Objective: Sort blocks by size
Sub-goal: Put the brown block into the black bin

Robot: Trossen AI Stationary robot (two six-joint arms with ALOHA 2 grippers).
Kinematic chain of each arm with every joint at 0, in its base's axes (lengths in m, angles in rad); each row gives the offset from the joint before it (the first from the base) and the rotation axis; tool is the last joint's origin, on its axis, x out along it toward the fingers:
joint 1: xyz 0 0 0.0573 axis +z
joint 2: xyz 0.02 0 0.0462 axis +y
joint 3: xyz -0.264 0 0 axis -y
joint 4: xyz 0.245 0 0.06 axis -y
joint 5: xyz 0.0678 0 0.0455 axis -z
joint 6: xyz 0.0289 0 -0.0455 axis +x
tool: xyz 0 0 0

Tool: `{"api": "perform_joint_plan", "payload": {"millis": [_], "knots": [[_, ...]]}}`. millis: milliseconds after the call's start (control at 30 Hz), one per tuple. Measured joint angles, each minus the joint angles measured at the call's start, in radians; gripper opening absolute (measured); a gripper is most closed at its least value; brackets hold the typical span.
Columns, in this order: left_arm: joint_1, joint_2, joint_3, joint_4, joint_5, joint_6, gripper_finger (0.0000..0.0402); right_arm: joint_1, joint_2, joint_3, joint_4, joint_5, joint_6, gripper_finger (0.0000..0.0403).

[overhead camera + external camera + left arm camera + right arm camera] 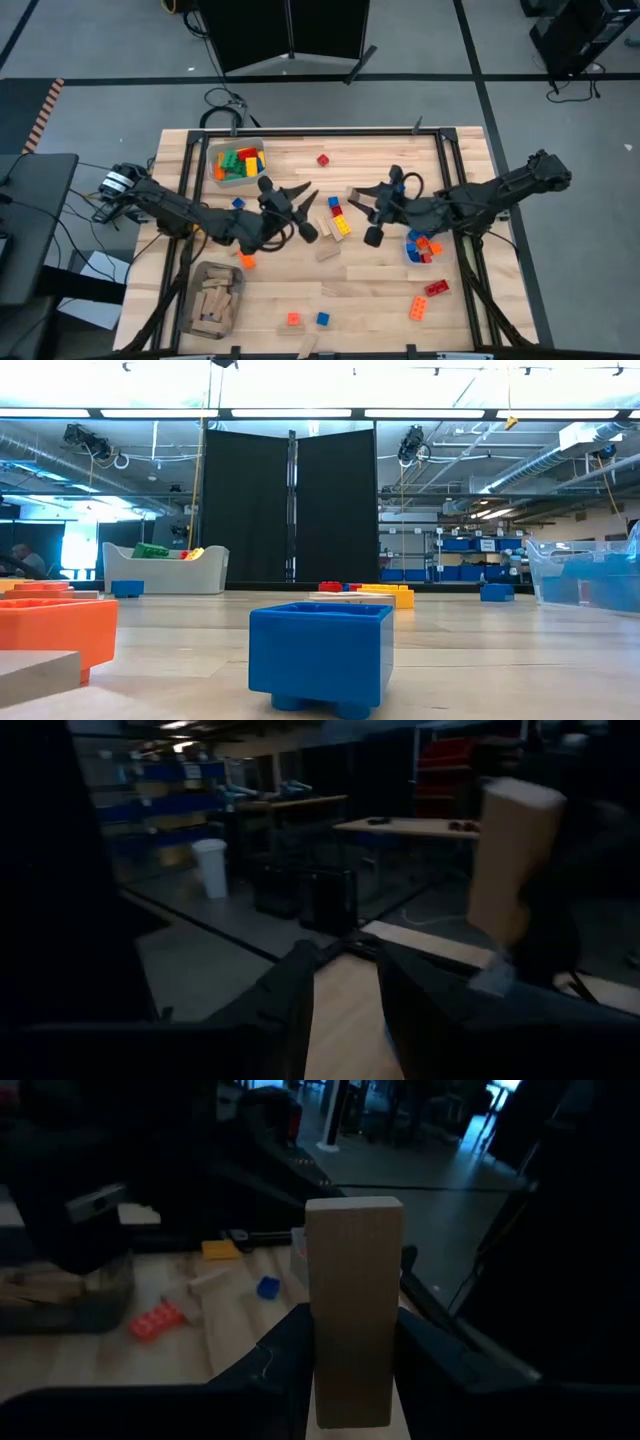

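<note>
My right gripper (358,200) is shut on a tan wooden piece (352,1300) above the middle of the table; the piece also shows in the high view (352,192) and in the left wrist view (510,860). My left gripper (305,210) is open and empty, raised just to the left of the right gripper; its two fingers (290,1005) show with a gap between them. Loose studded bricks lie on the table: red (323,159), a blue, red and yellow cluster (338,220), orange (247,262). My right gripper pinches the wooden piece between its two fingers (285,1345), on its two opposite long sides near one end (350,1380). The piece stands upright across the fingers and sticks out above them. It is lifted clear of the table.
A grey bin (218,175) of coloured bricks stands far left. A clear bin (190,300) of wooden pieces stands near left. A clear bin (408,250) with bricks sits under the right arm. Loose bricks (436,288) and wooden pieces (328,250) lie across the near half.
</note>
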Motion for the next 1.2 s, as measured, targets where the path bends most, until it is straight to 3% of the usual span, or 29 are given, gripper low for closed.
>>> {"api": "perform_joint_plan", "payload": {"millis": [133,367,633,900,1067,1200], "knots": [[0.032,0.0,0.0,0.005,0.006,-0.006,0.0122,-0.024,0.053,0.0,0.064,-0.003,-0.102,0.0119],[0.064,0.001,0.0,0.026,0.168,-0.054,0.0122,-0.072,0.132,0.0,0.212,0.11,-0.18,0.0119],[0.104,0.001,0.0,0.168,0.258,-0.052,0.0122,-0.116,0.134,0.0,0.274,0.129,-0.184,0.0119],[0.156,0.001,0.0,0.158,0.315,-0.061,0.0122,-0.133,0.133,0.0,0.281,0.132,-0.184,0.0119],[0.177,0.001,0.001,0.149,0.421,-0.067,0.0122,-0.137,0.133,0.0,0.281,0.132,-0.181,0.0119],[0.184,0.006,0.001,0.152,0.43,-0.076,0.0122,-0.142,0.134,0.0,0.28,0.123,-0.175,0.0119]]}}
